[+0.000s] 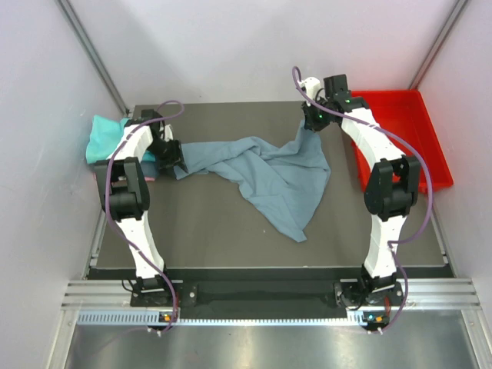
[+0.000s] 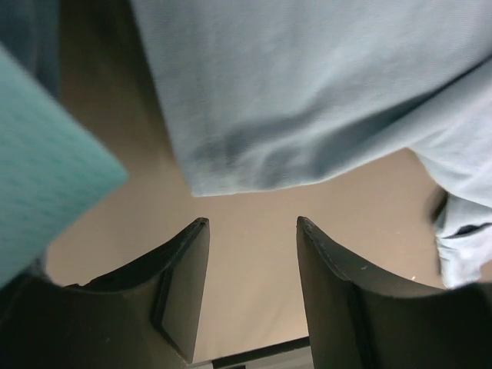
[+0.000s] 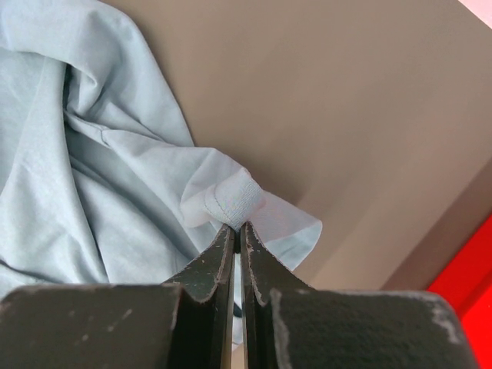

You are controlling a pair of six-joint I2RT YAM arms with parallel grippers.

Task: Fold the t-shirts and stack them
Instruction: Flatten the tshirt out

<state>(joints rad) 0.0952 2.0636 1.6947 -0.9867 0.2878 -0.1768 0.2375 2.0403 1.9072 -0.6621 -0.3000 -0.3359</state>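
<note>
A dusty grey-blue t-shirt (image 1: 269, 173) lies crumpled and stretched across the dark table. My right gripper (image 1: 314, 123) is shut on a hemmed corner of it (image 3: 234, 201) and holds that corner lifted at the back right. My left gripper (image 1: 173, 163) is open at the shirt's left end; in the left wrist view the gripper (image 2: 252, 231) is empty, with the shirt's edge (image 2: 307, 100) just beyond its fingers. A bright teal t-shirt (image 1: 104, 138) lies at the far left, and it also shows in the left wrist view (image 2: 46, 169). A pink cloth edge (image 1: 146, 178) peeks out under the left arm.
A red plastic tray (image 1: 430, 138) stands at the right edge of the table, close beside the right arm. The white side walls rise close on the left and right. The table's front edge (image 1: 261, 269) runs just ahead of the arm bases.
</note>
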